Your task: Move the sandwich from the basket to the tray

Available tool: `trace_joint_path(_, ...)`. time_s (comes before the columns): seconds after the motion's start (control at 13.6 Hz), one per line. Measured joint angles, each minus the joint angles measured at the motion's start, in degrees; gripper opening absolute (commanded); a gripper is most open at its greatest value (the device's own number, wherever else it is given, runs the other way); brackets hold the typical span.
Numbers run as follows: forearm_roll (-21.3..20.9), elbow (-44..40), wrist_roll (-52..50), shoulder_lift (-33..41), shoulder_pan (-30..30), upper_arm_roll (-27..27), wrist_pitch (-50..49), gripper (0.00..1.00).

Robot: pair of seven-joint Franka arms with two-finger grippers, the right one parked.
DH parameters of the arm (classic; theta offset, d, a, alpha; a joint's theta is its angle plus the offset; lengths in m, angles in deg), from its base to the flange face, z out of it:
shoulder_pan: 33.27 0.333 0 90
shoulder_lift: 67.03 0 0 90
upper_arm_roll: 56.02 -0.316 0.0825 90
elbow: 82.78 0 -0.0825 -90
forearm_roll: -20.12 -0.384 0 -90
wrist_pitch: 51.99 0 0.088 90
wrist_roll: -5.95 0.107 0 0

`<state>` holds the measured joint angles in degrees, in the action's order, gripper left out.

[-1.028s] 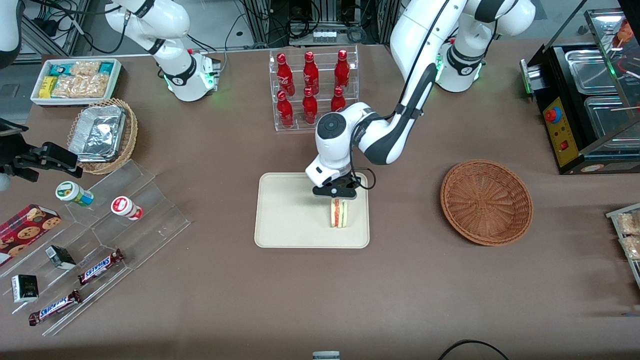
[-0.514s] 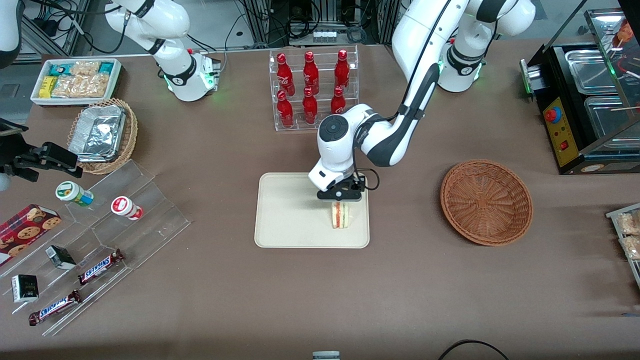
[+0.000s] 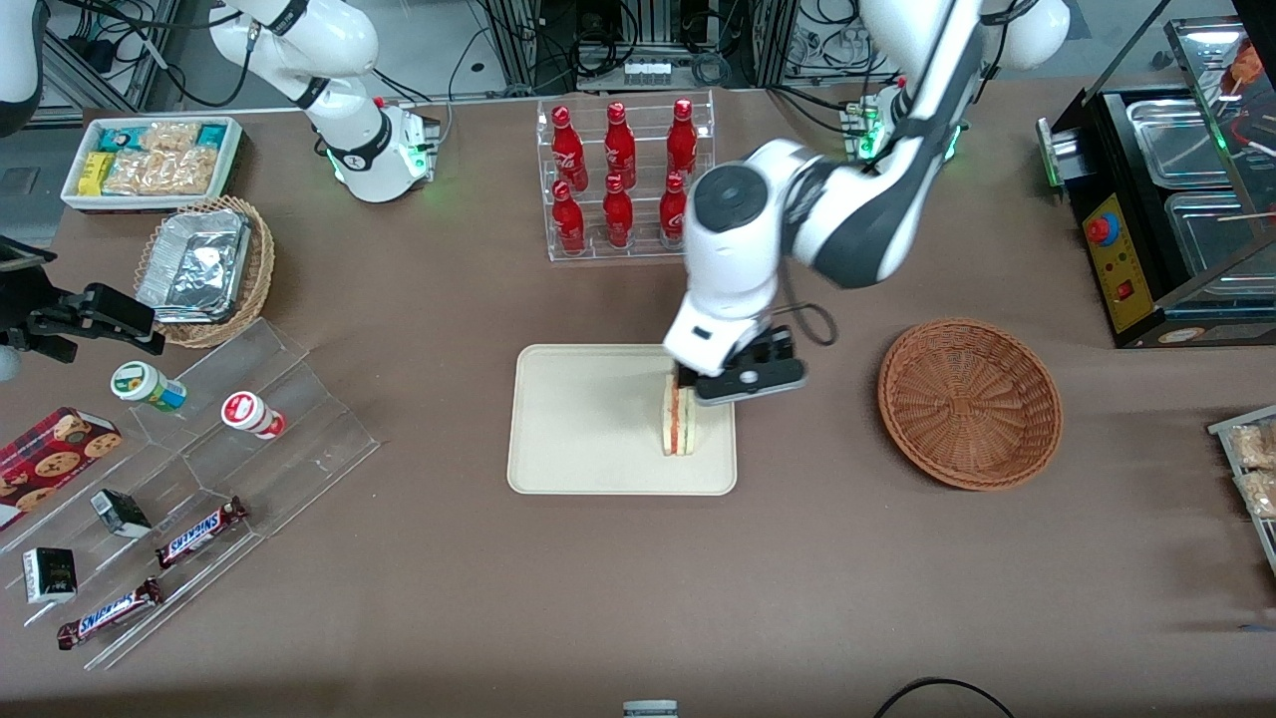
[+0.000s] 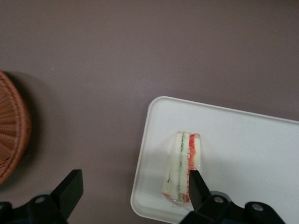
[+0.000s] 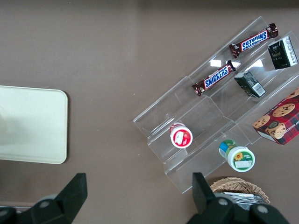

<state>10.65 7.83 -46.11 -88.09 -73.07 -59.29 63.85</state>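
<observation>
The sandwich [image 3: 679, 423] stands on its edge on the tray [image 3: 578, 429]. It sits close to the tray's short edge, the one that faces the basket [image 3: 969, 403], and a bit nearer to the tray's back edge than to the other long edge. The basket is bare inside and sits well apart from the tray, toward the working arm's end of the worktop [image 3: 638, 588].

The hand [image 3: 740, 379] is open and holds nothing. It hangs above the tray's edge on the basket side, well above the top of the sandwich and a little toward the basket from it. In the wrist view, one dark finger [image 4: 195, 186] shows right next to the red side of the sandwich [image 4: 184, 170], and the other finger [image 4: 69, 189] is far out over the brown worktop, past the tray's rim [image 4: 142, 158]. So the sandwich is not between the fingers.

The sandwich's long way runs from the front camera toward the rack of red bottles [image 3: 623, 175], along the tray's short edge. Its thin point is toward the front camera and its thick end toward the bottles. The stripes of bread and red and green filling face up.

I think the job is just about done. The sandwich is out of the basket and resting on the tray. The hand has already lifted off, well clear of the sandwich, and only needs to go away.
</observation>
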Motion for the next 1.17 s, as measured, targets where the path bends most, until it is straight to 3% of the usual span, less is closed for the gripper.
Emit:
trace_joint_path(0.29, 0.9, 0.0, 4.5, 5.9, 4.6, -0.2, -6.7, 1.0)
trace_joint_path(0.81, 3.6, 0.2, 28.3, 16.8, 19.2, -0.6, -22.9, 1.0)
trace_joint_path(1.17, 6.1, 6.5, 39.5, 26.2, 26.7, -0.8, -25.5, 1.0)
